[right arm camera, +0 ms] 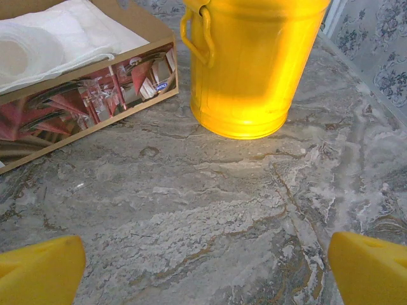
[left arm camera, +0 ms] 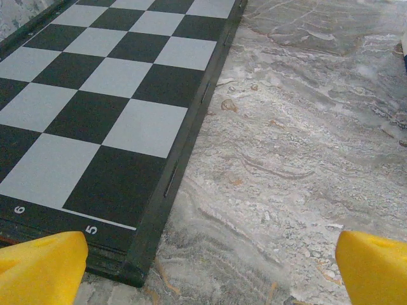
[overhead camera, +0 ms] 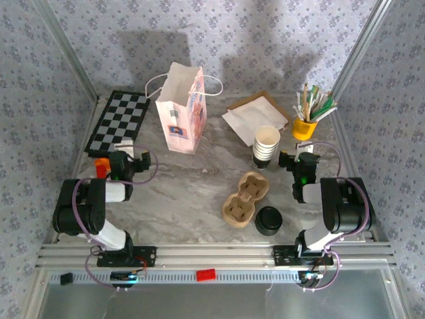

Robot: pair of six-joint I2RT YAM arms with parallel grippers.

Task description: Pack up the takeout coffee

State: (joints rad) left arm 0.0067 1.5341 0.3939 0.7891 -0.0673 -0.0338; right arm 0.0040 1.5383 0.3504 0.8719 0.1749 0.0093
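A white and pink paper bag [overhead camera: 180, 109] stands upright and open at the back of the marble table [overhead camera: 192, 186]. A stack of paper cups [overhead camera: 265, 145] stands right of centre. In front of it lie a brown cardboard cup carrier [overhead camera: 244, 199] and a black lid [overhead camera: 269, 220]. My left gripper [overhead camera: 126, 157] rests at the left, open and holding nothing, its yellow fingertips [left arm camera: 41, 267] far apart over bare marble by the checkerboard's corner. At the right, my right gripper [overhead camera: 300, 160] is open too, fingertips [right arm camera: 38, 270] wide apart and nothing between them.
A black and white checkerboard [overhead camera: 119, 122] [left arm camera: 95, 101] lies at the back left. A brown box of white napkins [overhead camera: 255, 114] [right arm camera: 76, 57] sits behind the cups. A yellow pot [overhead camera: 305, 127] [right arm camera: 248, 63] of stirrers stands just ahead of the right gripper.
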